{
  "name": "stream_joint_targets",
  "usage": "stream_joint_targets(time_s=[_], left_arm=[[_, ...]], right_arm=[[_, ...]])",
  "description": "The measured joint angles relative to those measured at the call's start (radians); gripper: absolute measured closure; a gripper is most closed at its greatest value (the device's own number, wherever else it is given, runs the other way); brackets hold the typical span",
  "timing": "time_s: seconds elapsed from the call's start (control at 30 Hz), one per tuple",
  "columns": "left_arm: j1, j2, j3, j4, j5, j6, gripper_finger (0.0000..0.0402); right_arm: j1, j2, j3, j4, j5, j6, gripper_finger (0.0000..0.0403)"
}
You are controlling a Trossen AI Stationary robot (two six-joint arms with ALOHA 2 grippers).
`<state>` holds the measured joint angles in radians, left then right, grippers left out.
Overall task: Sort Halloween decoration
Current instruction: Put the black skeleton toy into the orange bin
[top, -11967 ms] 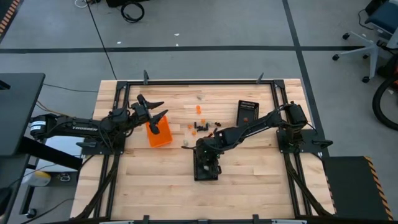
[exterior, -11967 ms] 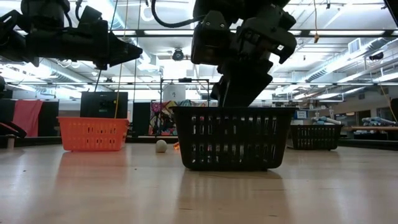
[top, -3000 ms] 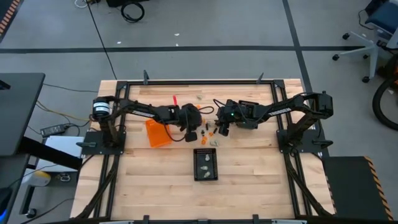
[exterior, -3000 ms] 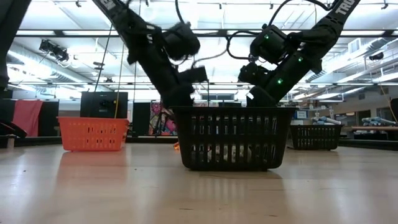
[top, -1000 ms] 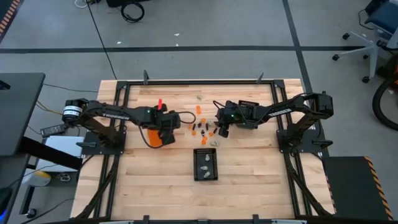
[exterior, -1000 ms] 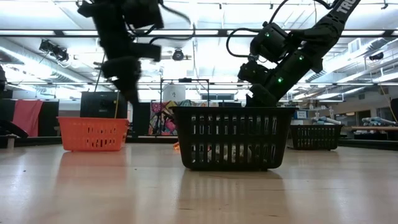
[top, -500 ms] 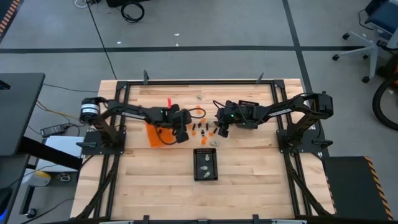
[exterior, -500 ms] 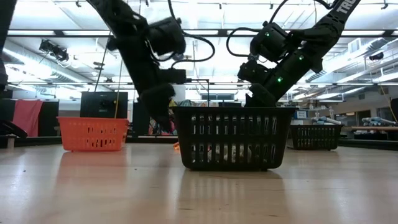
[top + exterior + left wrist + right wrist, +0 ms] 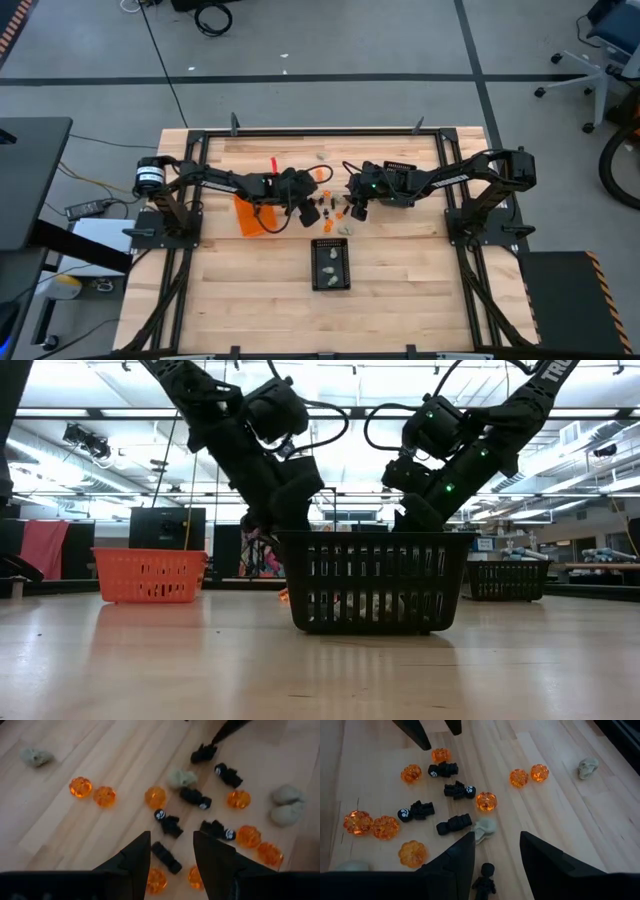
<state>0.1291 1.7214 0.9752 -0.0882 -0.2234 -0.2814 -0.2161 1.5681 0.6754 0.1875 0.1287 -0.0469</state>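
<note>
From above, the left gripper [image 9: 308,203] is hanging over the middle of the wooden bench [image 9: 240,290], just right of the orange bin [image 9: 254,215], at the left edge of the Halloween decoration [image 9: 330,206] — a loose scatter of tiny orange, black and pale pieces lying on the bench. The right gripper [image 9: 352,204] is reaching in from the other side, at the right edge of the same scatter. A black mesh bin [image 9: 331,265] is sitting on the near side of the pieces with a few pale ones inside, and a second black bin [image 9: 397,172] is lying partly under the right arm.

From bench height, both arms are slanting down behind the near black mesh bin, whose wall is hiding both grippers. The orange bin is standing to its left, well apart.

Through the left wrist camera, the left gripper's fingers [image 9: 134,859] are standing apart with nothing between them, hovering over a black skeleton figure [image 9: 166,857]. Orange pumpkins [image 9: 155,797], more black figures and pale skulls [image 9: 181,778] are lying spread on the wood beyond.

Through the right wrist camera, the right gripper's fingers [image 9: 458,857] are likewise parted and empty — a black figure is lying below the gap and a pale skull beside one finger. The tips of the other arm's fingers are showing at the far side of the scatter.
</note>
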Motion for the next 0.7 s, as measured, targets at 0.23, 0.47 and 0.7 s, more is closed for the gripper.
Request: stream_joint_targets(time_s=[0.23,0.47,0.7], left_arm=[[0.016,0.048,0.000,0.042,-0.015,0.004,0.0244],[0.020,0.110,0.000,0.039,-0.017,0.020,0.0244],[0.020,0.143,0.001,0.038,-0.001,0.039,0.0245]], right_arm=[[0.000,0.000,0.000,0.005,0.000,-0.001,0.0243],[0.000,0.000,0.000,0.000,0.000,-0.007,0.0243],[0.000,0.000,0.000,-0.001,0.000,-0.009,0.0243]])
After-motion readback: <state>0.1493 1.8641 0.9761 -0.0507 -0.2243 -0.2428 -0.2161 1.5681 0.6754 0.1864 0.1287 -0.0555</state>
